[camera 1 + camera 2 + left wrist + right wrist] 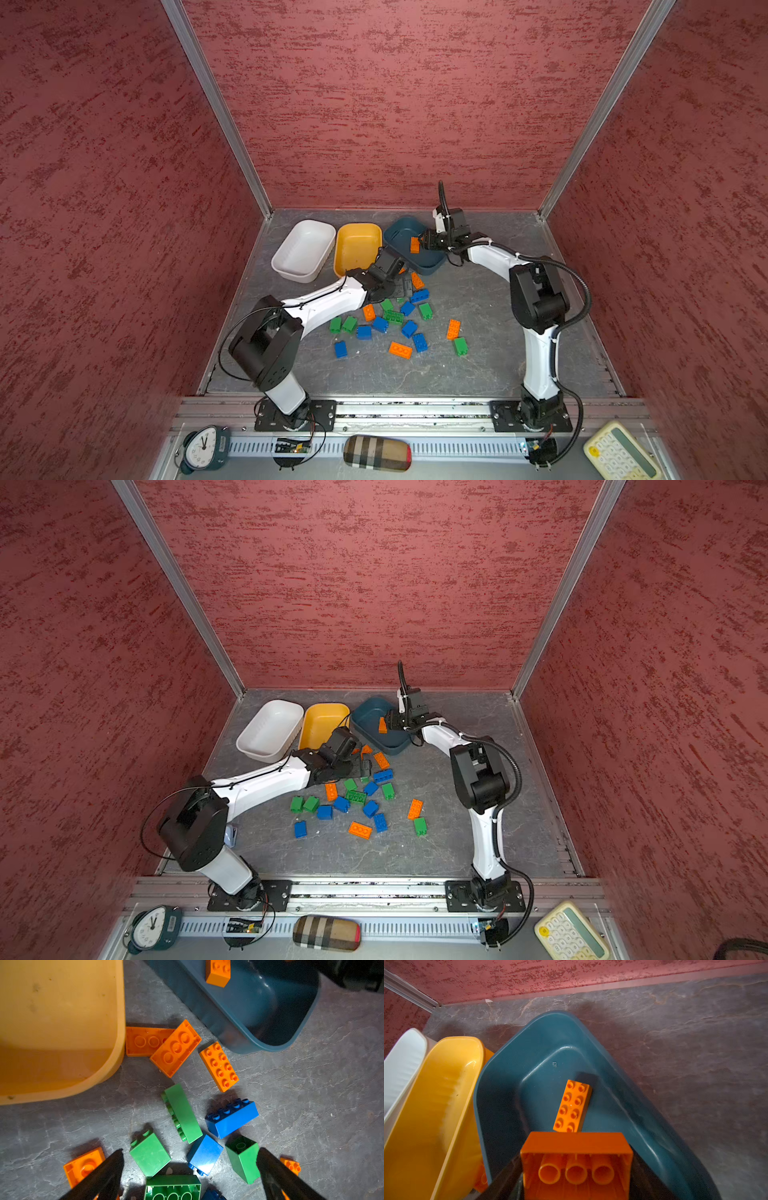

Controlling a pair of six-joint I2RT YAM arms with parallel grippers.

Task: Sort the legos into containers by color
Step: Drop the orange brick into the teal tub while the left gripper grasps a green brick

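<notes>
Legos, small studded plastic bricks in blue, green and orange (380, 324), lie mostly loose on the grey marbled bench (498, 332) in the middle of both top views. Just above them three shallow plastic containers stand in a row: a white tub (305, 249), a yellow-orange tub (357, 247) and a dark teal tub (401, 232).

The right hand (419, 243) is clamped on a chunky orange brick (576, 1163) by its sides, hollow underside toward the wrist camera, and holds it above the teal tub's floor. A flat eight-stud orange brick (572, 1105) lies in that tub, so teal seems to be the chosen home for orange, and the held piece looks ready for release.

The left hand (190, 1152) hangs spread wide and empty over green and blue bricks at the lower edge of its wrist view. That width probably lets it straddle one brick without nudging its close neighbours. The white and yellow-orange tubs hold nothing.
</notes>
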